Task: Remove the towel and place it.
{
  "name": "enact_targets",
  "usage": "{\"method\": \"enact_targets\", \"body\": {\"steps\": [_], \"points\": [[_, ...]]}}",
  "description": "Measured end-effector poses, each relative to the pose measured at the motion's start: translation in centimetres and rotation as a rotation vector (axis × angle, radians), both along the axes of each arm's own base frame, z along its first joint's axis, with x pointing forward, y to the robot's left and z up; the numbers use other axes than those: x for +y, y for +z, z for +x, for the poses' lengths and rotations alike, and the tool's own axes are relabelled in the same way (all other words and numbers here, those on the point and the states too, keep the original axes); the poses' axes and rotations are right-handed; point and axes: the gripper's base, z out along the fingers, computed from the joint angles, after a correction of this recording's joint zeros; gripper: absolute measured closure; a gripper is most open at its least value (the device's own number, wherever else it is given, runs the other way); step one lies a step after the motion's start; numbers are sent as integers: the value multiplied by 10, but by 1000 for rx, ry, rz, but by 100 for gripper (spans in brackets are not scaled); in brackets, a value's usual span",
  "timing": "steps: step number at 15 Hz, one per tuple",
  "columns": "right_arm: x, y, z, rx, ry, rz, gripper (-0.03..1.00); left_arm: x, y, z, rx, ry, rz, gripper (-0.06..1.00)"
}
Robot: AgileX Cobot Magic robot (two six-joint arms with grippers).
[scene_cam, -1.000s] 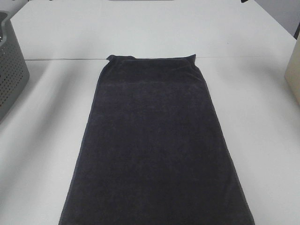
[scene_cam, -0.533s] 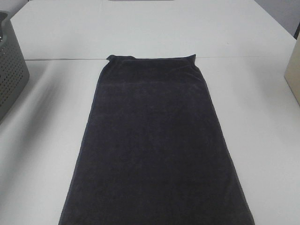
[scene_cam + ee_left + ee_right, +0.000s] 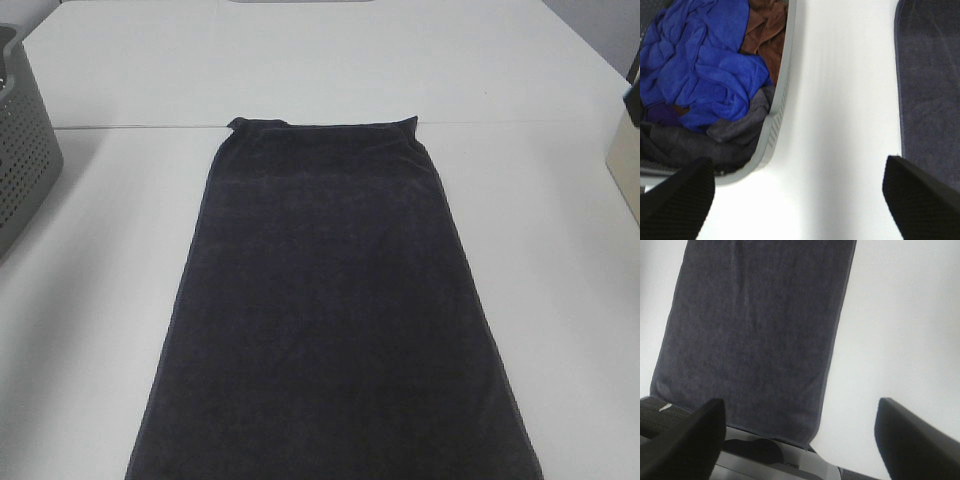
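The dark navy towel (image 3: 330,300) lies flat and lengthwise on the white table (image 3: 90,300), its far end at the table seam and its near end running out of view. Neither gripper shows in the exterior high view. My left gripper (image 3: 800,200) is open and empty above bare table, between the basket and the towel's long edge (image 3: 930,75). My right gripper (image 3: 800,440) is open and empty, above the towel's end (image 3: 755,325) and bare table beside it.
A grey perforated basket (image 3: 25,150) stands at the left edge; the left wrist view shows its rim (image 3: 782,90) and blue (image 3: 705,65), brown (image 3: 767,35) and grey (image 3: 735,130) cloths inside. A beige box (image 3: 625,165) stands at the right edge.
The towel has not moved. A small dark shape has come into the exterior high view at the right edge, above the beige box.
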Motion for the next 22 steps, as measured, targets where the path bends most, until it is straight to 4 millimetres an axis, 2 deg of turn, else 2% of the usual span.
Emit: {"method": "enact_targets", "body": {"steps": [3,4,5,6,8,11,14,16,22], "points": [[-4,-14,-62,-73,3,3,18,-3,-20,-74,-60,32,-26,9],[-5,-17,-72,-89,6,3,18,-4,-30,-97,-82,32,-25,9],[-6,-28,-99,-141,17,1,18,-4,-39,-116,-99,35,-21,9],[-7,-32,-108,-161,19,1,18,-5,-49,-135,-125,30,-17,9],[-11,-53,-143,-254,17,-15,18,-6,-62,-167,-209,7,8,9],[-15,-81,-167,-354,1,-38,18,-8,-79,-206,-359,-6,28,9],[-17,-103,-178,-419,10,-53,19,-8,-101,-223,-426,-15,45,9],[-18,-105,-181,-507,14,-62,19,-9,-117,-217,-396,-32,56,9],[-18,-107,-181,-515,17,-68,20,-9,-117,-216,-402,-40,65,9]]}}
